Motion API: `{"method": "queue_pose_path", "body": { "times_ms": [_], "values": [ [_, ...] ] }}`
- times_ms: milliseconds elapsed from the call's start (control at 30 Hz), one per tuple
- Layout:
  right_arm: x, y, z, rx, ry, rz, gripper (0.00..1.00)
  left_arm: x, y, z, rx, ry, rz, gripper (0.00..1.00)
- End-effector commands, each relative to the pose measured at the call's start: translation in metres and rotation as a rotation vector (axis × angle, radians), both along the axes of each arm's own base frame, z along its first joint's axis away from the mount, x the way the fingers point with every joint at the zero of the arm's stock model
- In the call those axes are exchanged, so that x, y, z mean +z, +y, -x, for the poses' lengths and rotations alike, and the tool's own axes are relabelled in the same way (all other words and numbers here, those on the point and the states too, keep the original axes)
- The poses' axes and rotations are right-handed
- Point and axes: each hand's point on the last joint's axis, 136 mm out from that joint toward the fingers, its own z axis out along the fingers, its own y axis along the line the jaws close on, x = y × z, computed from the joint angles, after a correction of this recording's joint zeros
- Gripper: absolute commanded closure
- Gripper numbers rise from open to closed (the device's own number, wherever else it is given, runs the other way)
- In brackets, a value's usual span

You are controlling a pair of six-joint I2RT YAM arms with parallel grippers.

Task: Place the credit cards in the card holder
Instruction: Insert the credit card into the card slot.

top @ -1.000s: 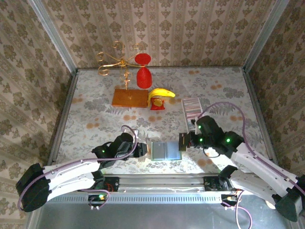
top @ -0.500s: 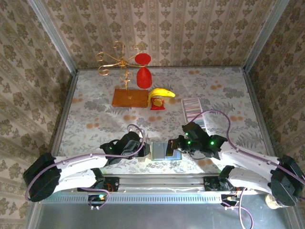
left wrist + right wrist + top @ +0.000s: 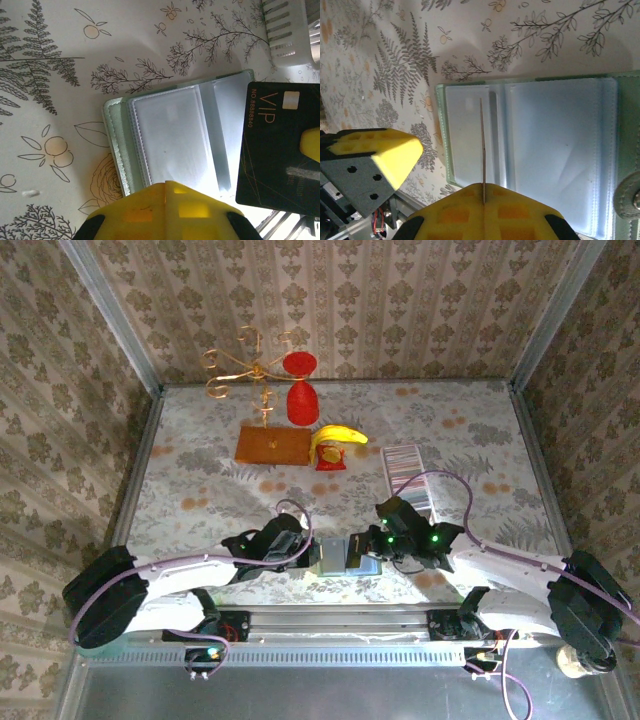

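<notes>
Top view: the open card holder point(image 3: 338, 556) lay at the near edge of the table point(image 3: 200, 470), between the left gripper point(image 3: 303, 552) and right gripper point(image 3: 376, 545); the credit cards point(image 3: 404, 468) stood in a striped row nearer the right edge. Left wrist view: the left jaws were together at the holder's edge, beside a black card point(image 3: 276, 150) printed "VIP" and "NO. 8888…". Right wrist view: the right jaws were clamped on that card, held edge-on over the holder's left panel.

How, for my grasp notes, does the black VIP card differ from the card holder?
The black VIP card has gold lettering; the card holder is pale green with clear sleeves. The card is pinched in the right gripper; the holder lies open on the table. Both are flat rectangles.
</notes>
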Motion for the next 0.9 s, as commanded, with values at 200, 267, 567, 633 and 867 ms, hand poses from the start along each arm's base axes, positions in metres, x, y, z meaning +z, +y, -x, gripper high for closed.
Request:
{"method": "queue_pose_path", "body": {
  "times_ms": [200, 267, 567, 633, 867],
  "values": [
    [-0.008, -0.003, -0.007, -0.004, -0.05, 0.038, 1.0, 0.001, -0.01, 0.001, -0.019, 0.007, 0.019, 0.97],
    [-0.011, -0.002, -0.007, -0.004, -0.047, 0.039, 1.0, 0.0, -0.01, 0.002, -0.022, 0.01, 0.015, 0.98],
    [-0.017, 0.001, -0.01, 0.013, -0.043, 0.053, 1.0, -0.003, -0.01, 0.002, -0.024, 0.014, 0.009, 0.98],
    [-0.018, 0.002, -0.009, 0.017, -0.039, 0.057, 1.0, -0.003, -0.01, 0.003, -0.024, 0.015, 0.007, 0.98],
    [-0.022, 0.006, -0.009, 0.028, -0.028, 0.049, 1.0, -0.006, -0.01, 0.004, -0.024, 0.02, 0.0, 0.99]
  ]
}}
